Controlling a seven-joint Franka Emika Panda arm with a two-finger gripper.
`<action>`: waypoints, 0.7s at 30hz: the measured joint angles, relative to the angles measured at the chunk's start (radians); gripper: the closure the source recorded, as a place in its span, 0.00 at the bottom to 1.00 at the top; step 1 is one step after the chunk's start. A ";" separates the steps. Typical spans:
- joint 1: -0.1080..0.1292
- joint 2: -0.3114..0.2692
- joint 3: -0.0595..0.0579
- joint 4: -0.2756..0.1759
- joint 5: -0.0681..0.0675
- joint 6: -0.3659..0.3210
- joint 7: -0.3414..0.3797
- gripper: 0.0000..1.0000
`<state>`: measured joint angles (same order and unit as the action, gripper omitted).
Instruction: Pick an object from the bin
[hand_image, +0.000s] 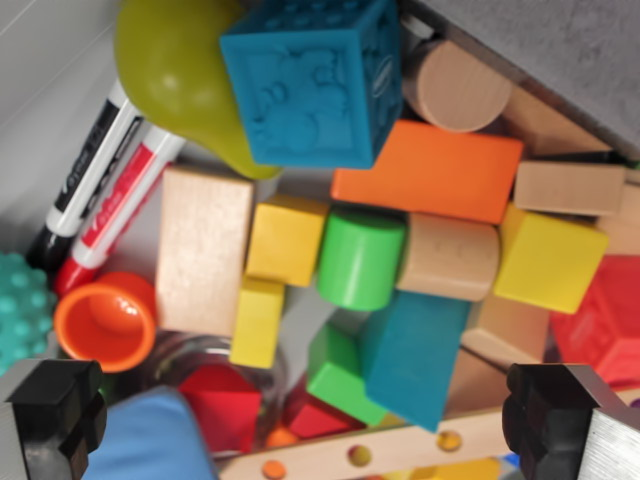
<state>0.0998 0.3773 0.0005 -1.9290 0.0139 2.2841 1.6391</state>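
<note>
Black and red markers (100, 190), label text unreadable.

Marker (88, 170) labels blurred; no text readable

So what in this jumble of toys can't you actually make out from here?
Only the wrist view is available.
- Hand: just its two finger pads show, cut by the bottom edge.
- Red block: cut by the right edge.
- Teal bumpy ball: cut by the left edge.
- Marker lettering: too blurred to read.
- Green rounded toy: partly hidden by the blue embossed cube.
</note>
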 joint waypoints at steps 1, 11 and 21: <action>0.004 0.006 0.000 0.003 0.000 0.004 0.020 0.00; 0.042 0.067 -0.005 0.030 0.000 0.043 0.204 0.00; 0.084 0.137 -0.013 0.070 0.002 0.079 0.401 0.00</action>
<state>0.1840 0.5144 -0.0129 -1.8592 0.0156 2.3628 2.0404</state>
